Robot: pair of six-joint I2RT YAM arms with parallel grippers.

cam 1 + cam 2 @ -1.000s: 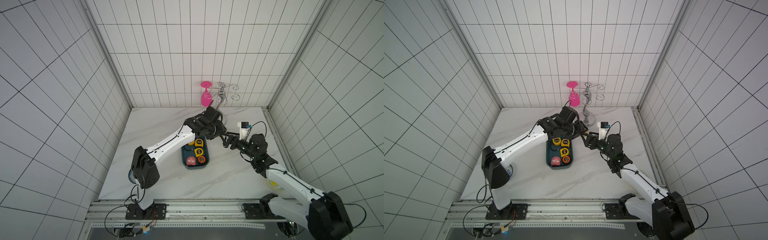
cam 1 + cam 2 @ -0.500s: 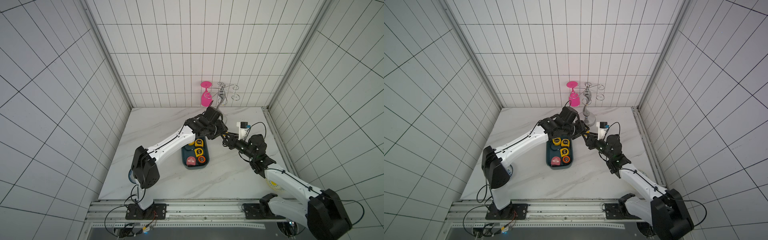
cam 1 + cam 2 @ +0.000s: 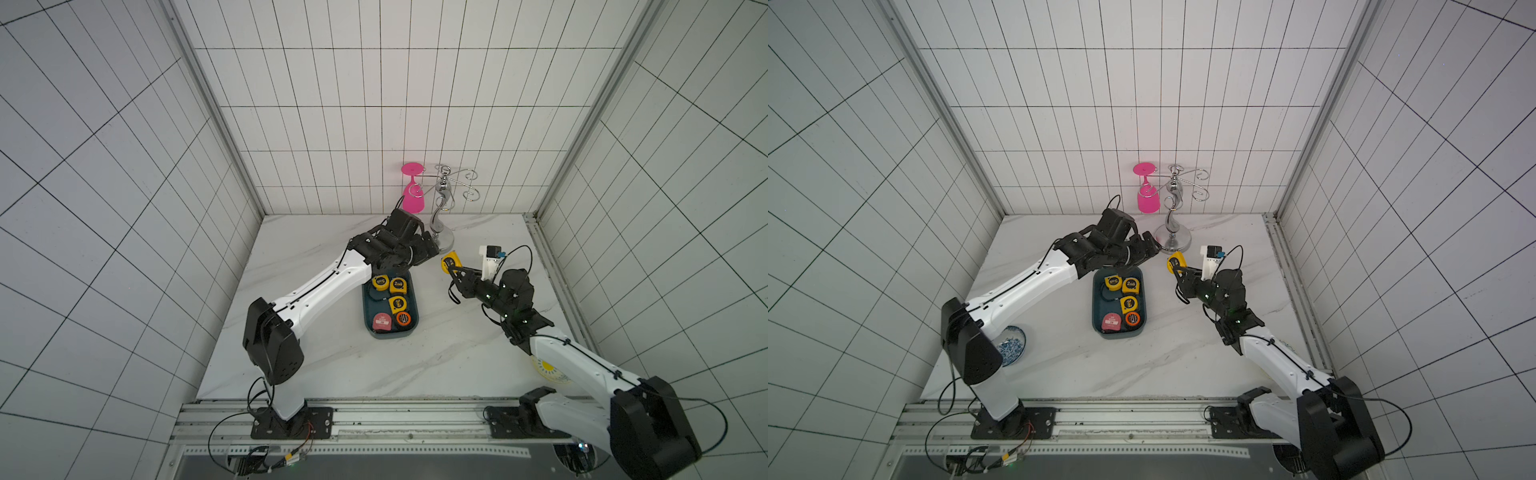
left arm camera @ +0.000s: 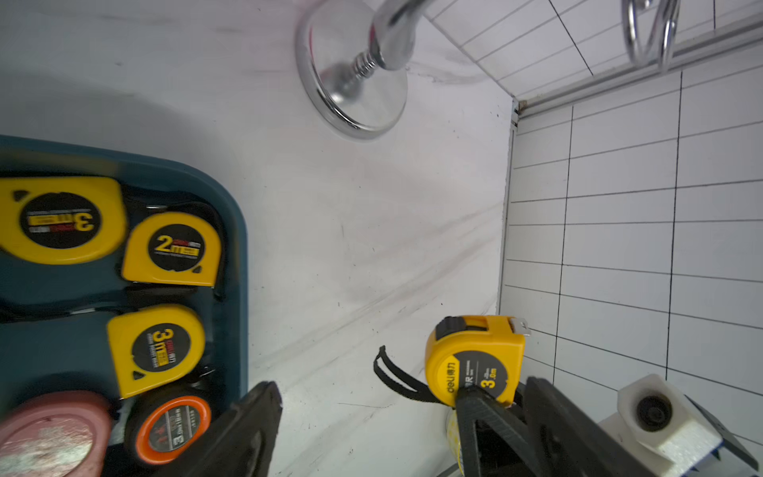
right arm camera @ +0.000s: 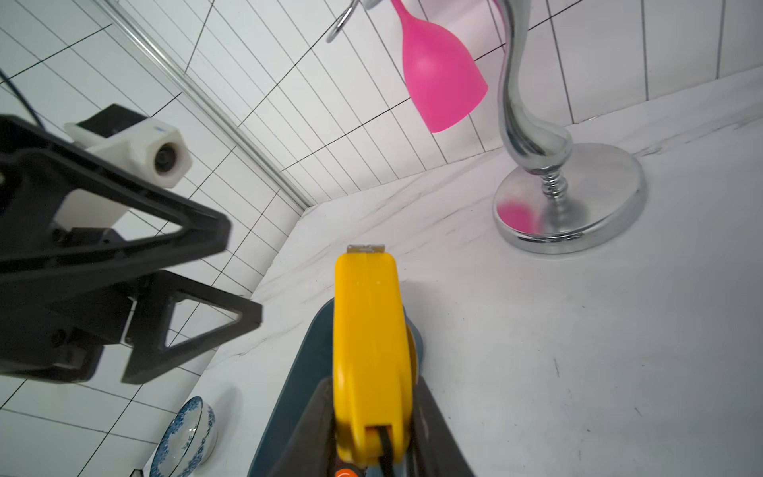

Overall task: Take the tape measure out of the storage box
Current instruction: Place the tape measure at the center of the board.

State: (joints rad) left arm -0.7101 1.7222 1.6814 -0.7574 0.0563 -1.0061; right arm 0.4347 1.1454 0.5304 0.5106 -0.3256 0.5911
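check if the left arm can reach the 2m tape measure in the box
Probably yes: the left gripper hangs open nearby, and the 2m tape measure lies uncovered in the storage box.

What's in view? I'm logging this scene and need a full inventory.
shallow plastic storage box: 1, dark teal, on marble table
boxed tape measures: 3, yellow, inside it
pink tape measure: 1, pink, box's near end
round tape measure: 1, orange-black, beside pink one
held tape measure: 1, yellow, outside box
wire glass rack: 1, chrome, table's far edge
wine glass: 1, pink, hanging inverted on rack
patterned bowl: 1, blue-white, by left arm's base
left gripper: 1, black, open, near rack
right gripper: 1, black, shut on held tape measure
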